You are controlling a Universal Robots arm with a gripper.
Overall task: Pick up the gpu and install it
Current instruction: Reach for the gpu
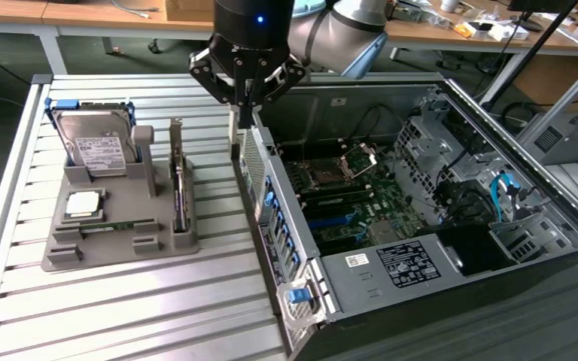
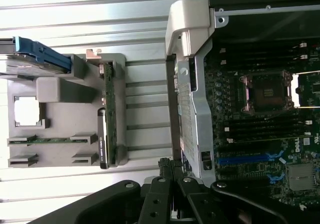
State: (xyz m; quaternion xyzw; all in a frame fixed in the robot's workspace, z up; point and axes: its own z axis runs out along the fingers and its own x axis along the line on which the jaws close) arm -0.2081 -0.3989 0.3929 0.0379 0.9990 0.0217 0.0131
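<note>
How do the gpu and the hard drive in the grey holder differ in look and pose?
The gpu is a thin dark card; the hard drive is a boxy silver block with a white label. The gpu stands on edge along the holder's side nearer the computer case; the hard drive is propped up at the far end, label showing. Both sit in the holder, clear of the gripper.

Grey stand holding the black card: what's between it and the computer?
Just bare ribbed silver tabletop, shown in both views; the thin black gpu card stands apart.
</note>
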